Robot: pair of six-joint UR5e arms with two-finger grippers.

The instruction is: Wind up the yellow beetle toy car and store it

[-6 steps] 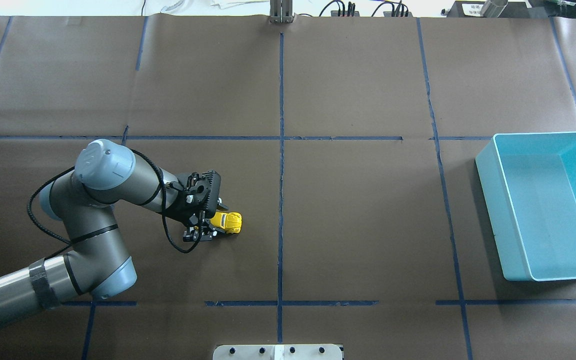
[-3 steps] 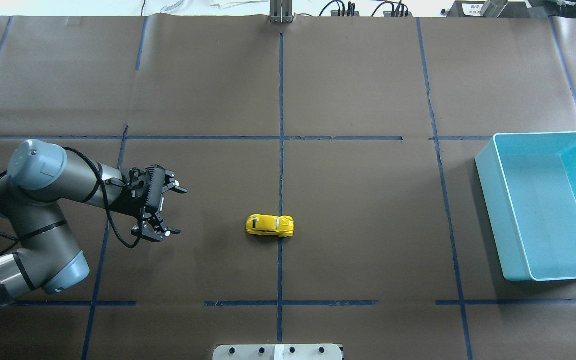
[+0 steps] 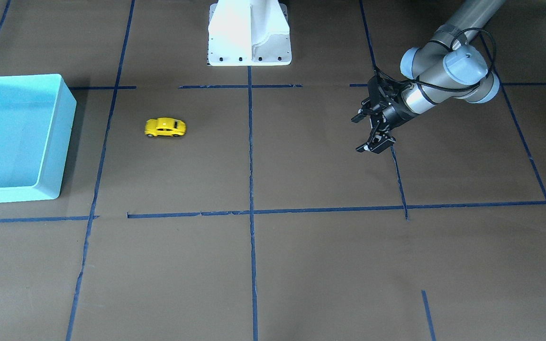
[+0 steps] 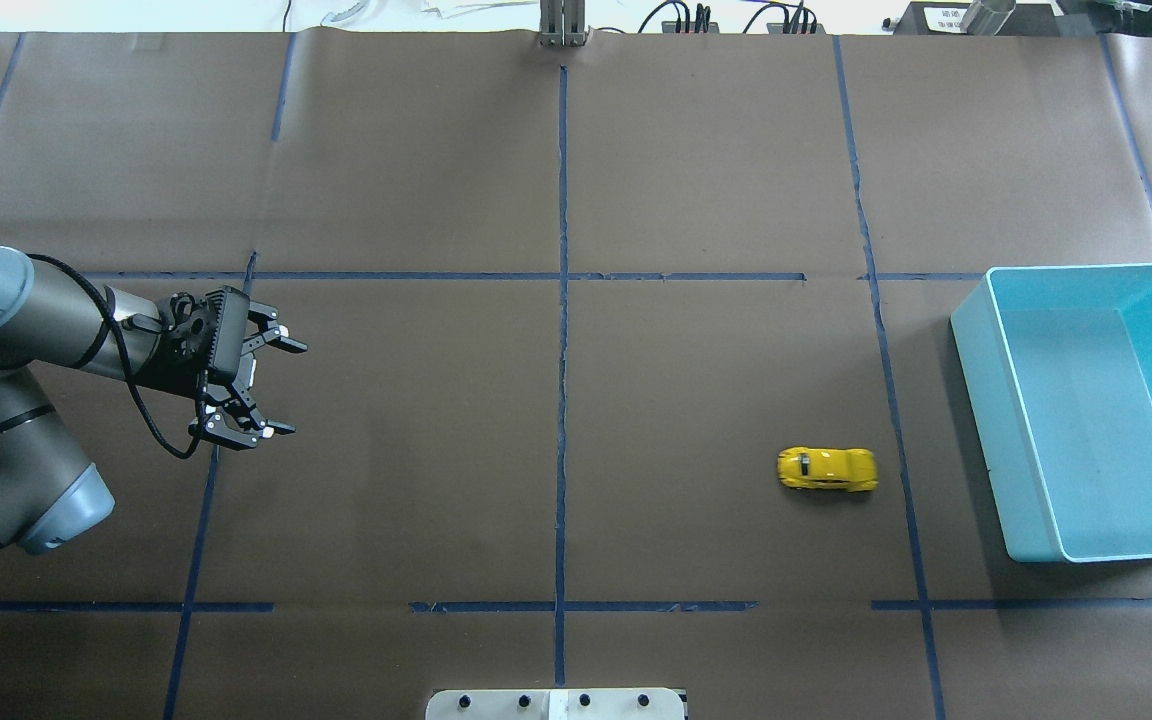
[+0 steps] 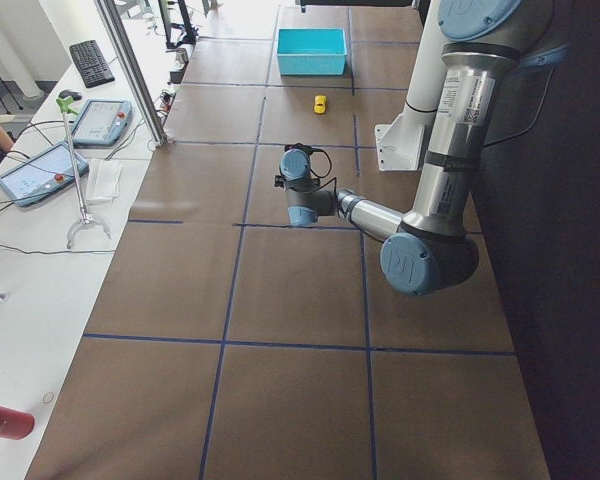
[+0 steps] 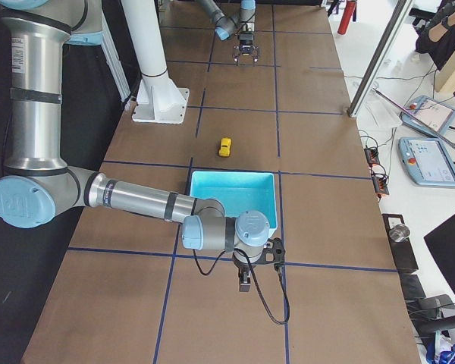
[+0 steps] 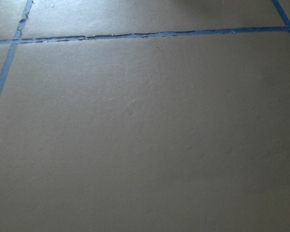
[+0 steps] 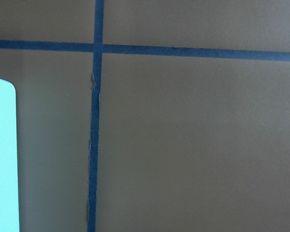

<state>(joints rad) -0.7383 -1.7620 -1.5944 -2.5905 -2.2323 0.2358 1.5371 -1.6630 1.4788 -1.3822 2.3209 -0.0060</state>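
Observation:
The yellow beetle toy car [image 4: 827, 469] rolls alone on the brown table, a little left of the turquoise bin [image 4: 981, 420]. It also shows in the front view [image 3: 165, 127] and in the right side view [image 6: 225, 146] just beyond the bin [image 6: 231, 173]. My left gripper [image 4: 296, 390] is open and empty at the far left, well away from the car; the front view [image 3: 356, 135] shows its jaws spread. My right gripper [image 6: 243, 284] shows only in the right side view, near the bin's near side; it is open.
Blue tape lines [image 4: 562, 330] divide the table into squares. The white robot base plate [image 3: 249, 33] sits at the table's near edge. A corner of the bin shows in the right wrist view [image 8: 2, 154]. Tablets [image 5: 35, 170] lie on a side desk.
The left gripper let go of the car and drew back to the left, jaws open. The car rolled right across the centre line and is still rolling toward the bin.

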